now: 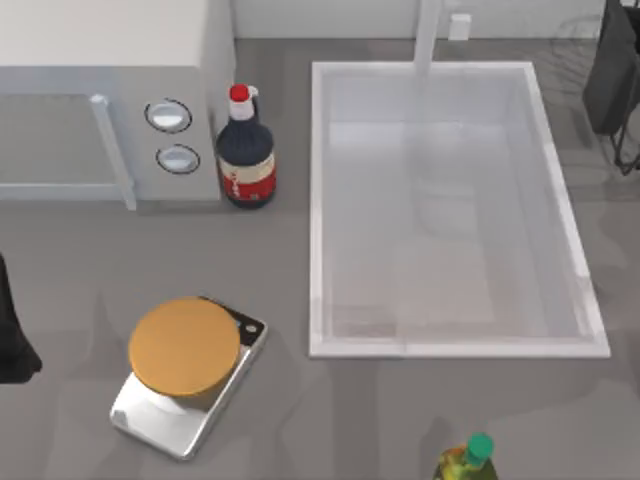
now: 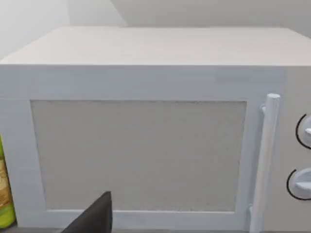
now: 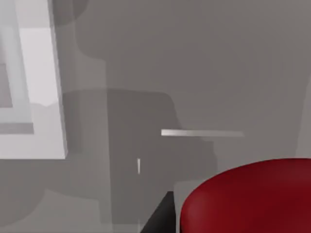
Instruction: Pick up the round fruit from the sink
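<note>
Red round fruit [image 3: 248, 199] sits close under the right wrist camera, apparently clamped in the right gripper, out past the sink [image 1: 320, 200] rim toward 4 o'clock. Keep the squeeze steady, lift straight; left gripper [image 2: 92, 221] parked by the microwave [image 2: 146, 145], fingers unclear.

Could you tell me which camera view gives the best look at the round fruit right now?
The right wrist view does: the round fruit sits large and glossy red close to the camera, beside a dark finger of the right tool, above grey tabletop. In the top view the sink holds no fruit; the left wrist view faces the microwave.
</note>
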